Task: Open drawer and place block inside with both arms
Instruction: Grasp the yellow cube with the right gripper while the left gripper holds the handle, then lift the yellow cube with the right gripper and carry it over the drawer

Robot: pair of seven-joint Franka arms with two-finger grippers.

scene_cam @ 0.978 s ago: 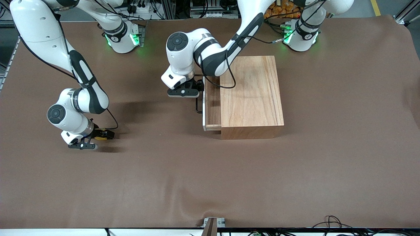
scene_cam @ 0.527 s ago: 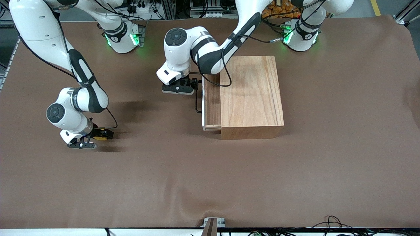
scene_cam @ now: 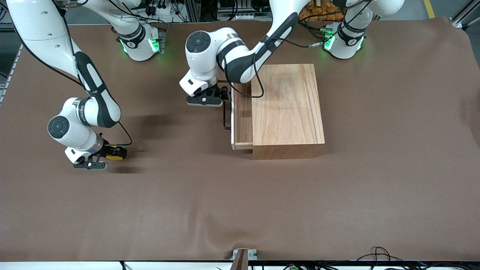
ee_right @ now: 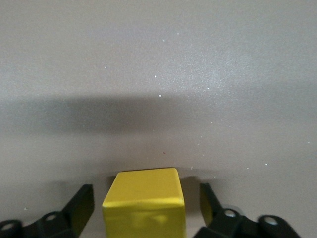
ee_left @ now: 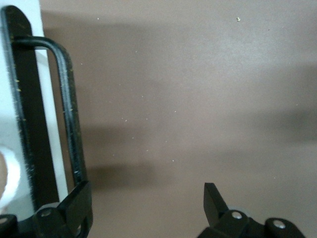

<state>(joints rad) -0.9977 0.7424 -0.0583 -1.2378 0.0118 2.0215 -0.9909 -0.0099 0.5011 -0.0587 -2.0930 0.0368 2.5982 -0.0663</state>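
Two grippers, one table. Right gripper (scene_cam: 112, 153), low toward the right arm's end of the table: fingers (ee_right: 79, 208) spread wide around the yellow block (scene_cam: 114, 153), gaps showing on both sides, nothing pinched yet. Left gripper (scene_cam: 223, 94), fingers spread, just beside the black loop handle (scene_cam: 225, 116) of the drawer (scene_cam: 242, 116), which stands partly out of the wooden box (scene_cam: 287, 108). Risk, by my reckoning: closing off-centre could nudge the block aside; and the slim opening leaves little margin, so a drop might catch the box's edge.
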